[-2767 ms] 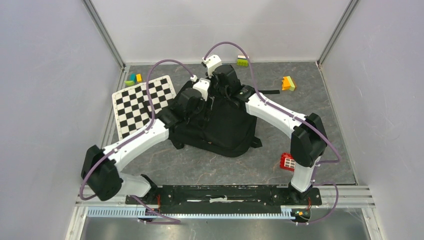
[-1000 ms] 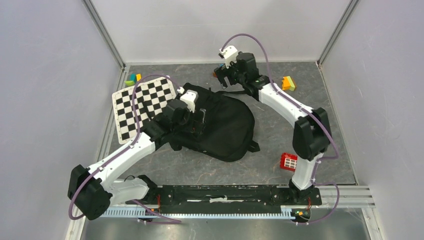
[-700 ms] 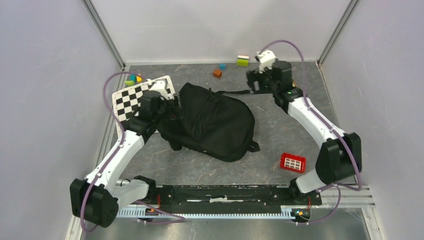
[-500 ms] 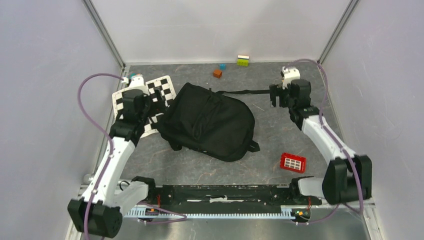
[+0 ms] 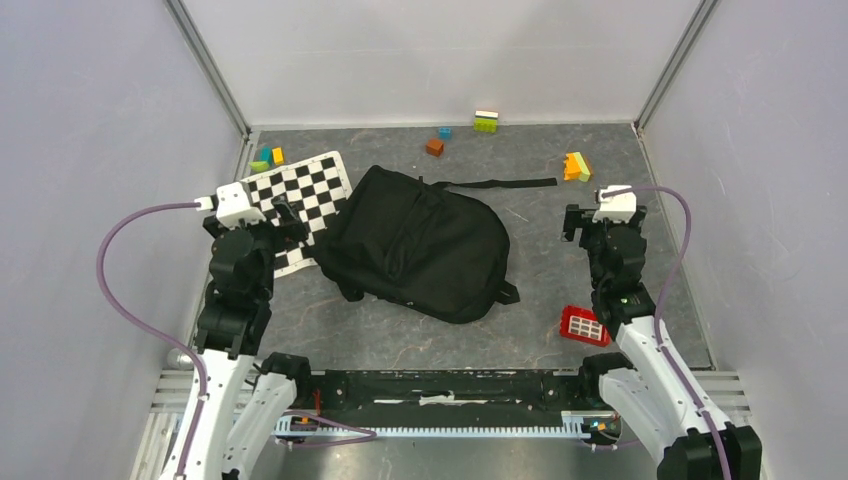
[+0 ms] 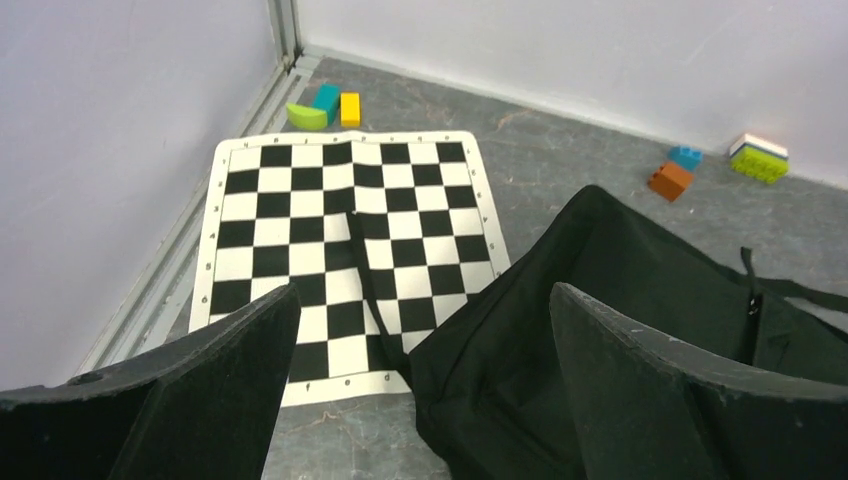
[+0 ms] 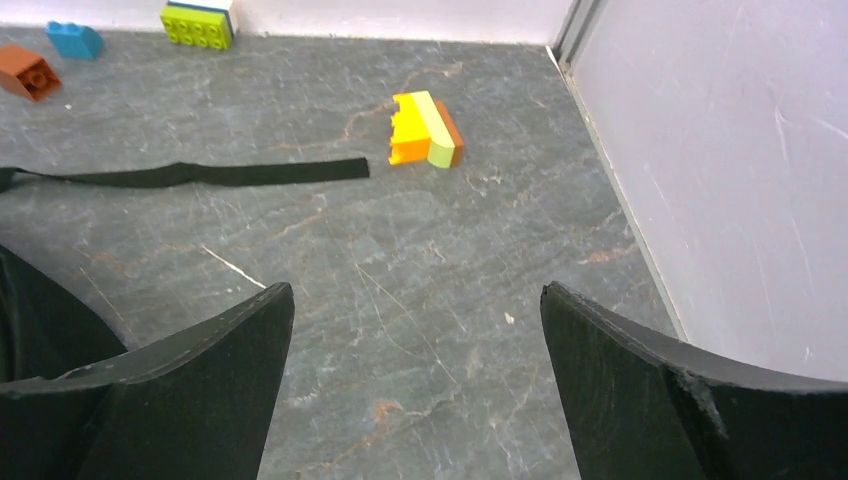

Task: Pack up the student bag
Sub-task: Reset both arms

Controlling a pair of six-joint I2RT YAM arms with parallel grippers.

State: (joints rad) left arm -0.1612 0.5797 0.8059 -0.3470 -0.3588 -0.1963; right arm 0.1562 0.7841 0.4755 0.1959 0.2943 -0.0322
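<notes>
The student bag (image 5: 420,245) sat mid-table, long axis diagonal: one end far-left, overlapping the near right corner of the chessboard mat (image 5: 285,195), the rounded end near-right. Its loose strap (image 5: 495,183) ran flat off the far end toward the right wall.

Walls boxed in the left, far and right sides. There was bare floor to the right of the bag and in a strip in front of it.

Left gripper (image 6: 420,300) hung over the mat's near edge, and right gripper (image 7: 415,295) hung over bare floor. Both were spread wide with nothing between the fingers.

Only the top view caught the red block (image 5: 583,325) beside the right arm. The right wrist view showed something else – the strap's tip stopping just short of the orange-yellow block (image 7: 425,128). The left wrist view showed the bag actually lying on the mat.
</notes>
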